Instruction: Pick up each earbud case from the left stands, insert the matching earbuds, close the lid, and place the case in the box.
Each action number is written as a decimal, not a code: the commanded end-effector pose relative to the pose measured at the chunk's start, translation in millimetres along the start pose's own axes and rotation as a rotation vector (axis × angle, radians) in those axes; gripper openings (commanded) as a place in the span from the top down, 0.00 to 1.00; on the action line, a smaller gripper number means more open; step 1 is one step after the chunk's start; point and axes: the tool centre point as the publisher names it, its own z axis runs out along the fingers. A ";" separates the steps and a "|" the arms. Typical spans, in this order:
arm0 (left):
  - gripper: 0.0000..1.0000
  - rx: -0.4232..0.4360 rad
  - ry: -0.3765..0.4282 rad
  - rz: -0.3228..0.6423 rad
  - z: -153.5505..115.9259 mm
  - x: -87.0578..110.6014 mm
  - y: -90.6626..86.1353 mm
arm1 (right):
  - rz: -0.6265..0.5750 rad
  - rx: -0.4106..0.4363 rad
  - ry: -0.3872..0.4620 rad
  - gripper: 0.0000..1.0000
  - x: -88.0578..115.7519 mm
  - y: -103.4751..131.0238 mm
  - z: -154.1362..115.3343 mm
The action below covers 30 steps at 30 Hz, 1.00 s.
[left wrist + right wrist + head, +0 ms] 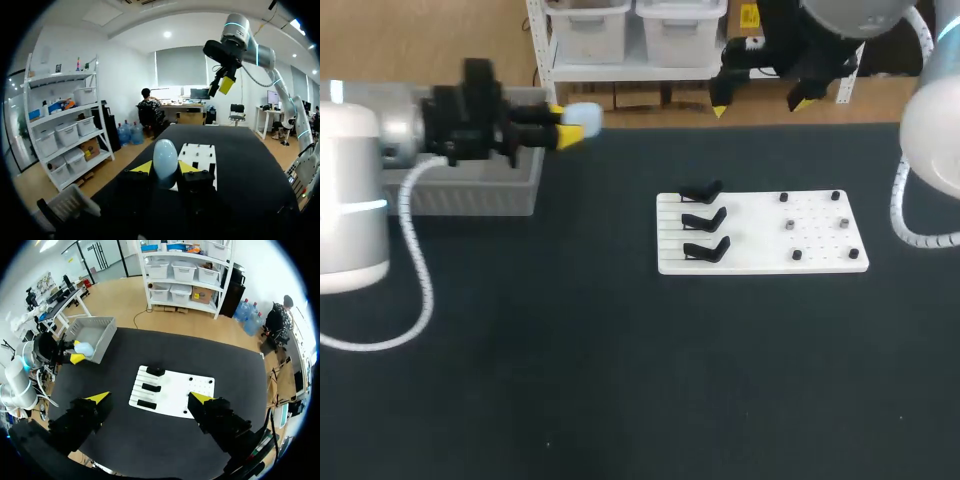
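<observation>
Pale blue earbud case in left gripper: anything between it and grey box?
Nothing visible. The pale blue oval earbud case, held by the left gripper, hangs just past the wall of the grey plastic box.

Head view: steep, above the table (570,350). Left wrist: low, along it. Right wrist: high overhead. Shared: white stand board (760,232).

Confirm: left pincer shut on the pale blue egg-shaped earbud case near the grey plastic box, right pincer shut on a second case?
Wrong on the right pincer: the right wrist view shows it open and empty. The rest is correct: left pincer shut on the pale blue egg-shaped earbud case near the grey plastic box.
</observation>
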 end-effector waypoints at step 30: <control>0.28 -0.324 0.203 -0.017 -108.4 56.3 138.0 | 0.002 0.002 -0.046 0.00 3.0 -0.5 0.3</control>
